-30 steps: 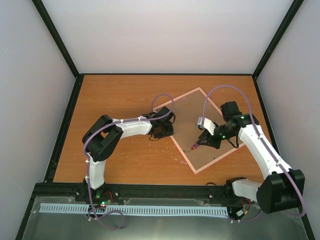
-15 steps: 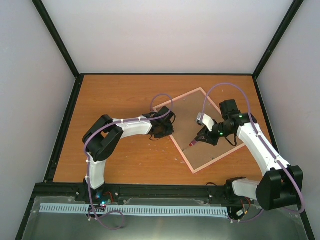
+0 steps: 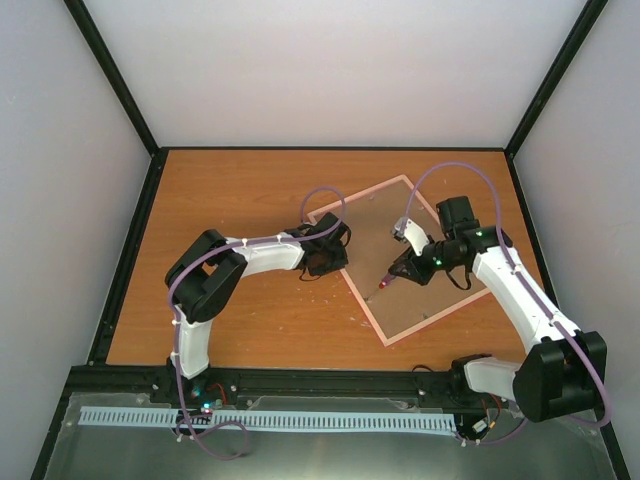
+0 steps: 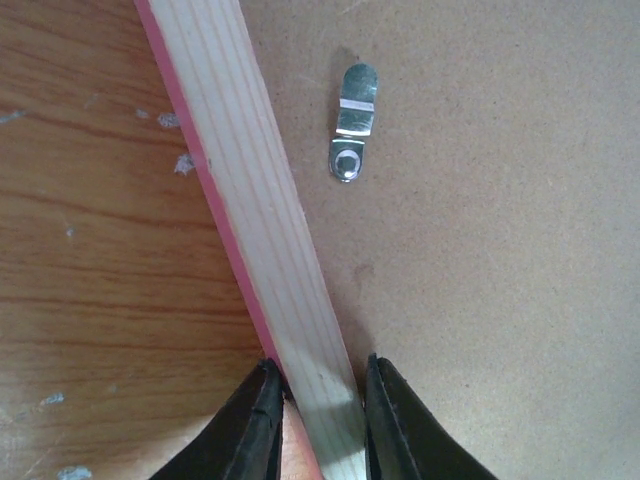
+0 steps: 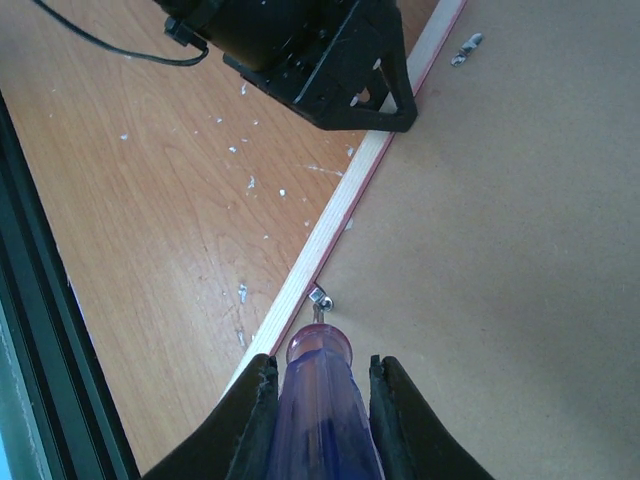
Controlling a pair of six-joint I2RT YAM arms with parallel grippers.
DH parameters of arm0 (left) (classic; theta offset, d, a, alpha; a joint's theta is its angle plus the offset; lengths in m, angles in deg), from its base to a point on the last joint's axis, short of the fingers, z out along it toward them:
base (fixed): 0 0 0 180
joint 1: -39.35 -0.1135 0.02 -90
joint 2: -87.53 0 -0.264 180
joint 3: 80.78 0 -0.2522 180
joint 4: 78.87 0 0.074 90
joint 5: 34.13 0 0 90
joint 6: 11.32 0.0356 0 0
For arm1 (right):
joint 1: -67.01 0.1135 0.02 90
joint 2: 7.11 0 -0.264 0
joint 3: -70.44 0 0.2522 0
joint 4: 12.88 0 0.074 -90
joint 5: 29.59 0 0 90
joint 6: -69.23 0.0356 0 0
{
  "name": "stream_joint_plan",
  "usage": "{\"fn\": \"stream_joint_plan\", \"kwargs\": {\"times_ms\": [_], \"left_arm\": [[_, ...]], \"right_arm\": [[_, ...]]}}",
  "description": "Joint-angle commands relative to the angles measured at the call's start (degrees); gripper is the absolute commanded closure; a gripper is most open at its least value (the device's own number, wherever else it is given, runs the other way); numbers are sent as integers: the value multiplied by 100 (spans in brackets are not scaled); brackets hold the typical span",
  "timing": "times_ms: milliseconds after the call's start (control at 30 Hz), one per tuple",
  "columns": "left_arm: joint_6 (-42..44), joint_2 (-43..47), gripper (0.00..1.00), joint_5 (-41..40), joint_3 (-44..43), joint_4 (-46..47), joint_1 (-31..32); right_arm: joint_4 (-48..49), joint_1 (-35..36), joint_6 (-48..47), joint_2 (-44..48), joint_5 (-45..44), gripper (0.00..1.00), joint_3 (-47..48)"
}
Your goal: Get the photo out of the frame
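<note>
The frame (image 3: 375, 230) lay back upward on the tabletop (image 3: 230, 190). The left pincer (image 4: 318, 405) clamped its wooden edge; the right pincer (image 5: 322, 375) gripped a screwdriver (image 5: 318, 430), tip at a metal clip (image 5: 320, 297).

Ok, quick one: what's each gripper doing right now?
Left gripper: fingers closed on the rail of the pink-edged wooden picture frame.
Right gripper: closed on the red-handled screwdriver.
</note>
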Motion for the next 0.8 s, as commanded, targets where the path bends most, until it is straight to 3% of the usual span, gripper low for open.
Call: {"fn": "stream_joint_plan", "kwargs": {"times_ms": [0,433,767], "left_arm": [[275,-241,99,76,261,-280,65],[296,-171,99,59,348,-182,64],[387,-170,99,59,419,-157,65]], "right_arm": [[674,142,422,-61,-514,97,-17],[759,647,526,-136,-380,97,-79],[1505,644,1380,-14,-1962,97,-50]]}}
